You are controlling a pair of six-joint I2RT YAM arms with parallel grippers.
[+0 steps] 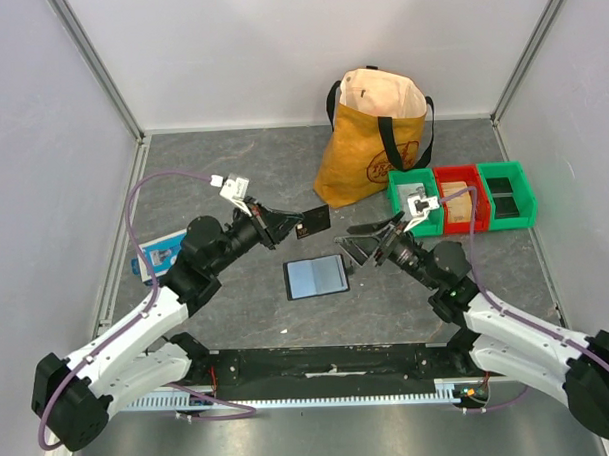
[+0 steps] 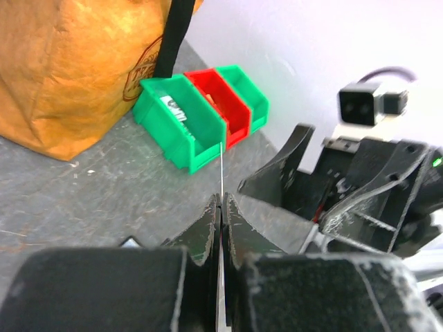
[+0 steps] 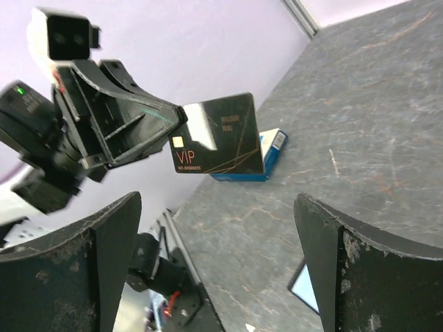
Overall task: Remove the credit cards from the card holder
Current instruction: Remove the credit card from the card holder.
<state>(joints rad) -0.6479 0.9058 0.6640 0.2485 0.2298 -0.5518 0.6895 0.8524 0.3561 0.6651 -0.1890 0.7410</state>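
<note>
My left gripper is shut on a thin black card and holds it in the air above the table. In the left wrist view the gripper pinches that card edge-on. In the right wrist view the card is black with gold lines and "VIP" lettering. My right gripper is open and empty, just right of the card, jaws wide apart. The card holder lies flat on the table below, black-rimmed with a pale blue-grey face up; its corner shows in the right wrist view.
A blue-and-white flat box lies at the left, also in the right wrist view. An orange tote bag stands at the back. Green, red and green bins sit at the right.
</note>
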